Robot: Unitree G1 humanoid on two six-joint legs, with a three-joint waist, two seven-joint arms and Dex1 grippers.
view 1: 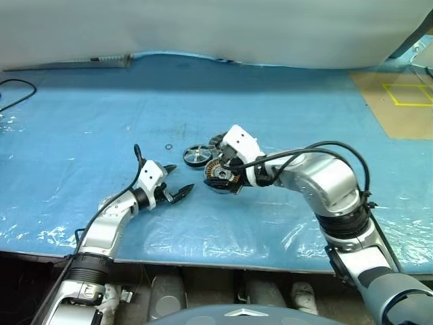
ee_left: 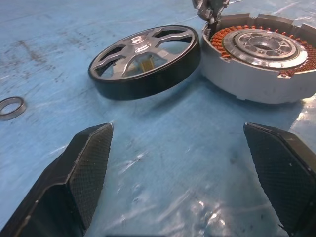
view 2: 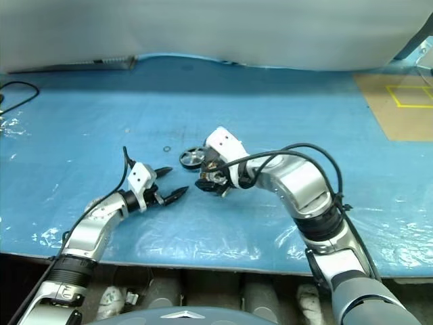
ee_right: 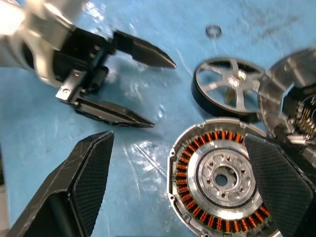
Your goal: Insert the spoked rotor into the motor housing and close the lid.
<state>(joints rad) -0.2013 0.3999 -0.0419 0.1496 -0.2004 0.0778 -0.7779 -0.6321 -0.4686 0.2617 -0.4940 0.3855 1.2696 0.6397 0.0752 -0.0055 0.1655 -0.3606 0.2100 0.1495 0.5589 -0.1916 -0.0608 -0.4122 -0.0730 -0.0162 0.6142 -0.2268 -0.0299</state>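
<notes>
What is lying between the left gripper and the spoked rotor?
Nothing: in the left wrist view, only bare blue sheet separates the open left gripper from the spoked rotor.

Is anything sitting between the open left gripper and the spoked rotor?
Nothing visible does. Bare blue sheet lies between the left gripper and the spoked rotor; the small ring lies off to one side, and the motor housing sits beside the rotor.

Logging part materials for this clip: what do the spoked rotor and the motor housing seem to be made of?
Spoked rotor: bright, shiny silver spokes and hub, likely metal, inside a smooth matte black rim of unclear material. Motor housing: dull grey cast-looking shell, orange-copper wire windings, polished metal centre with reflections.
</notes>
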